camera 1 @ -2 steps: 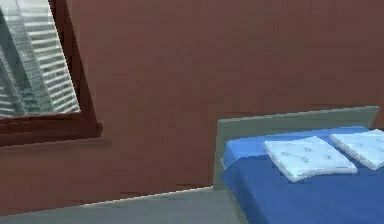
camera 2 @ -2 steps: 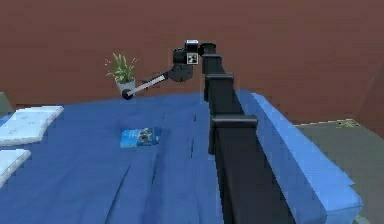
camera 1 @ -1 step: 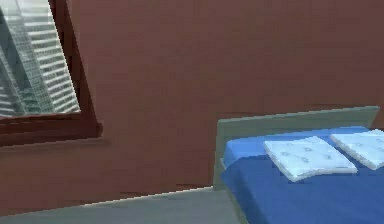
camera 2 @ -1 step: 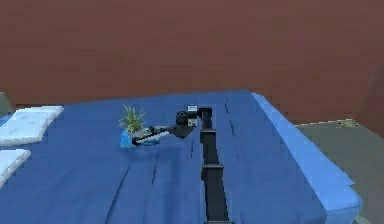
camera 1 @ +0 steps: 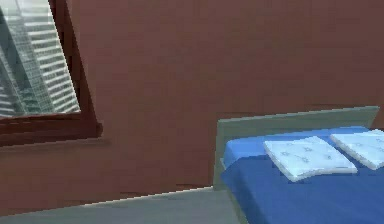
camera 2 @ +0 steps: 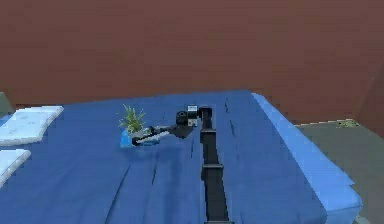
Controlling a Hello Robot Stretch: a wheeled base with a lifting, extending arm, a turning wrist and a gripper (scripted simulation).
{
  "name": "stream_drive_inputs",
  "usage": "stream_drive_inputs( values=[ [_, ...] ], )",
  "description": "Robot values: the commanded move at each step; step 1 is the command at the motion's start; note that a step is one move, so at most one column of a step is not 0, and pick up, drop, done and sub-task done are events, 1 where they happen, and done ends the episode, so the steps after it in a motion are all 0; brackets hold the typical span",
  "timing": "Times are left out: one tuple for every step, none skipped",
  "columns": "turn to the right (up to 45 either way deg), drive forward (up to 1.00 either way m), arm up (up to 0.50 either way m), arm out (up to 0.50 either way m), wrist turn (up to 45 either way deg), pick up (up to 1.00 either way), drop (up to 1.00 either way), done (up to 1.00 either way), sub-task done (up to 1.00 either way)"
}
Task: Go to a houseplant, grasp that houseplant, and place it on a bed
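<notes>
One brown wall (camera 1: pixel 200 70) is standing behind, carrying one window (camera 1: pixel 35 60). One blue bed (camera 2: pixel 280 150) is lying below it, two white pillows (camera 2: pixel 30 120) resting at its head edge. One arm (camera 2: pixel 210 175) is reaching over the bed's middle — its gripper (camera 2: pixel 148 135) pointing toward the pillows. One houseplant (camera 2: pixel 130 120) is sitting upright just beyond the fingers, on the pillow side; whether the gripper is holding it cannot be told.

Light was pretty flat and soft, brightest at the window (camera 1: pixel 35 60), the bed (camera 2: pixel 100 180) evenly lit, the brown wall (camera 1: pixel 200 80) kinda dim, and the window frame (camera 1: pixel 72 50) leaned from edge distortion.
</notes>
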Motion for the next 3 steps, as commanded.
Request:
stream_drive_inputs(
  values=[
    [0.0,0.0,0.0,0.0,0.0,0.0,1.0,0.0,0.0],
    [0.0,0.0,0.1,0.0,0.0,0.0,0.0,0.0,0.0],
    [0.0,0.0,0.0,-0.08,0.0,0.0,0.0,0.0,0.0]
  ],
)
